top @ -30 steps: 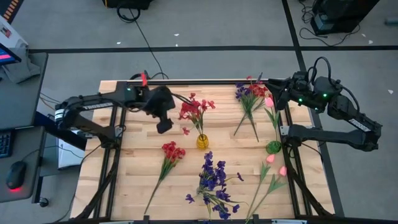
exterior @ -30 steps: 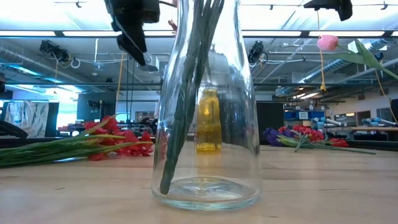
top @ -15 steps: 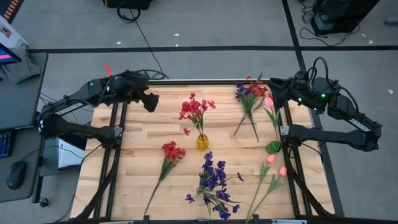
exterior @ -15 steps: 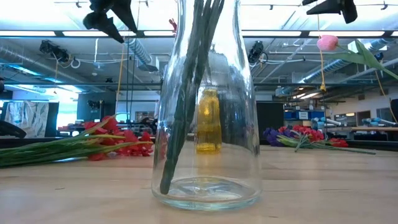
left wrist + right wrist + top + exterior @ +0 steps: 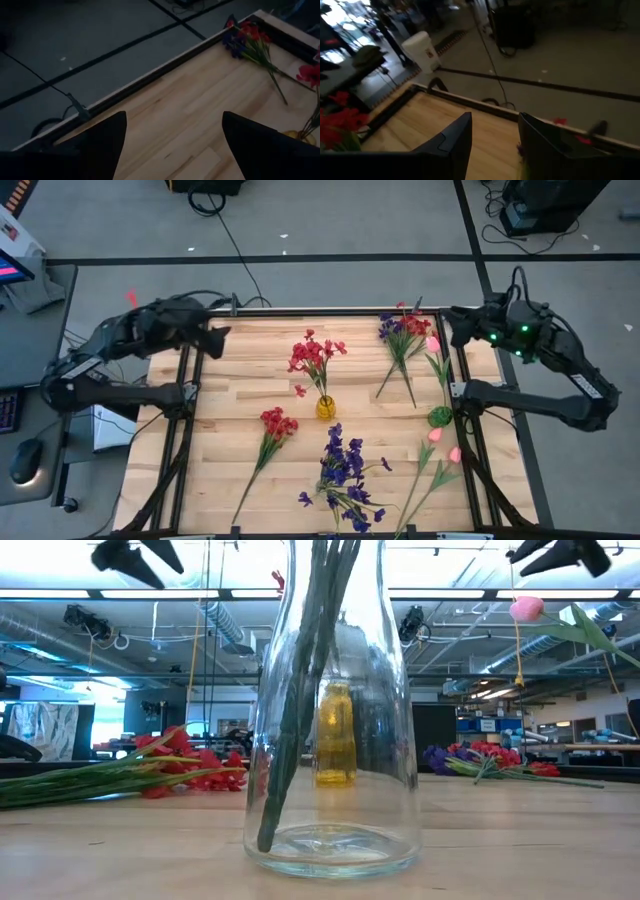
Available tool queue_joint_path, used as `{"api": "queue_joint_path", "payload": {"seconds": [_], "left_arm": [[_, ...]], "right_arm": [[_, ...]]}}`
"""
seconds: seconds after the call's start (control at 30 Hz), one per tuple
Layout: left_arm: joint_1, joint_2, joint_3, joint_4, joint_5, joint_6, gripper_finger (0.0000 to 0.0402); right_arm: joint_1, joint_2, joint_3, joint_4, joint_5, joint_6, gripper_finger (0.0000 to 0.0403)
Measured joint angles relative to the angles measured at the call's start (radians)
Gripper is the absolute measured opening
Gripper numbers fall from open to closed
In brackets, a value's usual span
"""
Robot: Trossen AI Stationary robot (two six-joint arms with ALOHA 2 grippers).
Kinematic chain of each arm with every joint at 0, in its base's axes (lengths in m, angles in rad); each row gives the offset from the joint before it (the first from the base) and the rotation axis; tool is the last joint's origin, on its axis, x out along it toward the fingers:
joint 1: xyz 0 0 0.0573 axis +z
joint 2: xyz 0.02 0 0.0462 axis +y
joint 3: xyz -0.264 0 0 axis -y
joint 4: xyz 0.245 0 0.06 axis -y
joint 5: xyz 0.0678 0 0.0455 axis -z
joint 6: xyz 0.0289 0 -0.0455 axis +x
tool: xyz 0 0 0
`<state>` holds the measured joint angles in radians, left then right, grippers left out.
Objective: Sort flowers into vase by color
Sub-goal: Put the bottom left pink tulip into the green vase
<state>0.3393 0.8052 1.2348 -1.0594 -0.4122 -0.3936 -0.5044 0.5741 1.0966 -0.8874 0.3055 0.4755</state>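
I am holding my left hand (image 5: 212, 337) over the worktop's (image 5: 225, 415) far left corner, fingers spread wide with nothing between them. Reaching from here for the red sprig (image 5: 275, 427) lying flat beside me, I am risking pinching blooms instead of the thin stem, or scraping the wood.

Toward the middle, red flowers (image 5: 313, 356) are already standing in the small yellow vase (image 5: 326, 407). That vase is looking narrow and light, so I judge that pushing another stem in at an angle could be tipping it. The purple bunch (image 5: 345, 468) is sitting in the clear glass vase (image 5: 330, 710) at the near edge, leaning inward.

Farther right, a mixed red and purple bunch (image 5: 401, 331) is lying tangled at the far edge. Lifting one stem there may be dragging its neighbours along and mixing colours.

My right hand (image 5: 452, 327) is hanging at the far right corner, fingers partly apart and holding nothing, just beside a pink bud (image 5: 433, 343) rising from the green vase (image 5: 440, 417). Swinging inward, I could be knocking that bud. Two more pink buds (image 5: 444, 445) are lying near the front right.
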Motion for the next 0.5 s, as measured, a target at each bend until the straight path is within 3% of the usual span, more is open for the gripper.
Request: {"api": "queue_joint_path", "payload": {"seconds": [0.23,0.37,0.5], "left_arm": [[0.0,-0.153,-0.215,0.067,0.086,-0.06,0.0332],[-0.001,-0.196,-0.351,0.243,0.233,-0.054,0.0332],[-0.001,-0.206,-0.457,0.388,0.309,-0.056,0.0331]], "right_arm": [[-0.082,0.036,0.106,-0.152,-0.071,-0.004,0.0171],[-0.119,0.097,0.171,-0.339,-0.152,0.024,0.0171],[-0.139,0.139,0.196,-0.451,-0.232,0.046,0.0171]]}}
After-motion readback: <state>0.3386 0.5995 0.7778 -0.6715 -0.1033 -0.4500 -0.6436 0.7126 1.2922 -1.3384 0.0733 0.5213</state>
